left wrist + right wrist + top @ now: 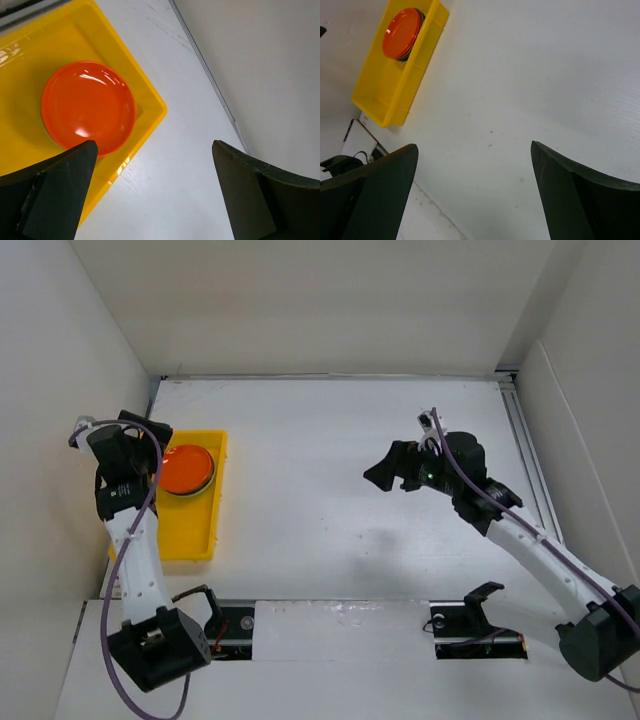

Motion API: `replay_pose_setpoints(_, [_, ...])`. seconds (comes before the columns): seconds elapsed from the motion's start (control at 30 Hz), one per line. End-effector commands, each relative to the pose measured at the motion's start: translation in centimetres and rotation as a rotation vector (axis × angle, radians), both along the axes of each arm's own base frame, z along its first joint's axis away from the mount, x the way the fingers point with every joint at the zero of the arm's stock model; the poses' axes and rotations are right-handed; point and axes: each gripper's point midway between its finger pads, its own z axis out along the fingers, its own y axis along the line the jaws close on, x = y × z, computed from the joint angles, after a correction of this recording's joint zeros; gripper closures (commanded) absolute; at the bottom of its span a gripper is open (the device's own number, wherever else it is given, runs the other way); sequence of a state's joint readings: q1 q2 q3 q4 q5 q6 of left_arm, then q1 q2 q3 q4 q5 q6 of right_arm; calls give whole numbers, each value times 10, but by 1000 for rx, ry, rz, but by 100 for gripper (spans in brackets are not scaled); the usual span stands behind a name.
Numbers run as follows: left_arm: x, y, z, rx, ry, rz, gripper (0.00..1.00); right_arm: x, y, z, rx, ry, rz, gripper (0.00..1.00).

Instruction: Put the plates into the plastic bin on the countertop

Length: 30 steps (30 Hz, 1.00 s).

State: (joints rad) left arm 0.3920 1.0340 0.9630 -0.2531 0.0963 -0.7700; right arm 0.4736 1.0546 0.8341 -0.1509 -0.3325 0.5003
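A stack of plates topped by an orange plate lies in the far end of the yellow plastic bin, which stands at the left of the white countertop. Darker plate rims show under the orange one. My left gripper hangs open above the bin's far corner, nothing between its fingers. My right gripper is open and empty over the bare countertop, right of centre.
White walls close in the countertop on three sides; the left wall is close behind the bin. A metal rail runs along the right edge. Two black brackets and cables sit by the near edge.
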Motion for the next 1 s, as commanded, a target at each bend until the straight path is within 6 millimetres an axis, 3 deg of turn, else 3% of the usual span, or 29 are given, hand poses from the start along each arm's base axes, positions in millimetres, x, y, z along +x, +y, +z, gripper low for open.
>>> replay_pose_setpoints(0.0, [-29,-11,-5,70,99,-76,0,-5,-18,32,-110,-94,-82,0])
replay_pose_setpoints(0.1, [-46,-15,-18,93,139,-85,0,-15,-26,41,-124,-103,-105,0])
replay_pose_setpoints(0.2, [-57,-44,-25,81,111,-240,0,-33,-29,69,-97,-156,-83,0])
replay_pose_setpoints(0.23, [-60,-55,-5,128,13,-298,0,-41,-34,83,-85,-187,-96,0])
replay_pose_setpoints(0.27, [-66,-68,2,137,-28,-363,0,-46,-39,91,-96,-206,-109,0])
replay_pose_setpoints(0.3, [-72,-70,6,165,-38,-372,0,-51,-49,91,-140,-198,-157,0])
replay_pose_setpoints(0.33, [-86,-77,16,202,-62,-388,0,-56,-57,110,-130,-231,-188,0])
replay_pose_setpoints(0.43, [-105,-90,36,276,-109,-417,0,-73,-85,133,-151,-269,-259,0])
replay_pose_setpoints(0.63, [-167,-94,72,356,-261,-272,0,-105,-116,153,-144,-314,-272,0])
replay_pose_setpoints(0.7, [-175,-97,71,361,-293,-265,0,-112,-123,155,-144,-325,-271,0])
replay_pose_setpoints(0.83, [-172,-95,53,332,-265,-254,0,-122,-132,164,-143,-338,-270,0])
replay_pose_setpoints(0.97, [-178,-91,60,358,-276,-226,0,-126,-136,167,-144,-349,-269,0])
